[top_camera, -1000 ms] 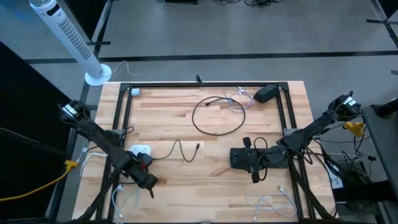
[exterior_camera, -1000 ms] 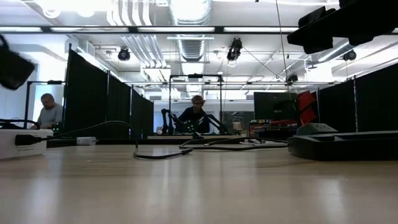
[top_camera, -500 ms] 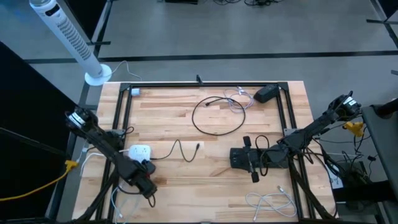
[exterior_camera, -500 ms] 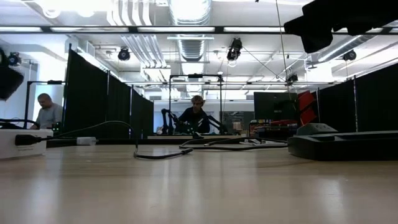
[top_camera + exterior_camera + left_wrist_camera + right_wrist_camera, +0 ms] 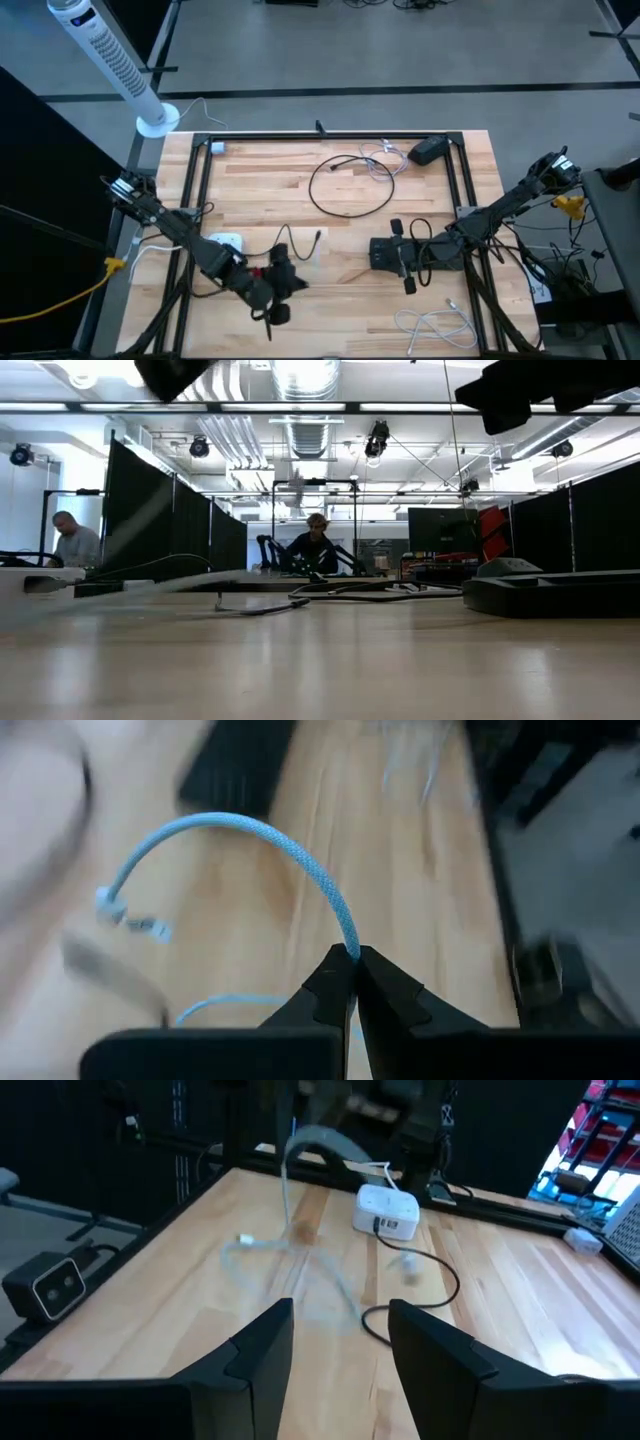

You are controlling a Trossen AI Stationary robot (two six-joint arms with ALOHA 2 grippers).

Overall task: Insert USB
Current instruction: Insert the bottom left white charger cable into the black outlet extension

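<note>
A light-blue braided USB cable [image 5: 255,825] arcs out of my left gripper [image 5: 352,960], which is shut on it above the table's near middle [image 5: 290,285]. Its free plug end [image 5: 105,902] hangs in the air; it also shows blurred in the right wrist view [image 5: 243,1240]. A white charger block [image 5: 225,243] lies on the table left of centre with a thin black cable plugged in. My right gripper [image 5: 340,1340] hovers open right of centre [image 5: 400,255], facing the charger [image 5: 388,1210], with nothing between its fingers. My left gripper pinches the light-blue cable between its two fingertips at a point [image 5: 350,948] some way back from the plug end. The cable rises from the fingers in a bow and droops to the plug, clear of the table. Another stretch [image 5: 215,1005] trails below the fingers.
A black cable coil [image 5: 350,185] and a black adapter [image 5: 430,150] lie at the far side. A white cable [image 5: 435,325] lies near the front right corner. A flat black box [image 5: 560,592] sits on the table's right part. Dark metal rails [image 5: 200,180] frame the table. People sit in the room beyond.
My left gripper has risen from the near left corner and swung toward the table's middle, rolling as it went. The light-blue cable has come up off the table's near left with it and now swings in the air. My right arm has kept still.
</note>
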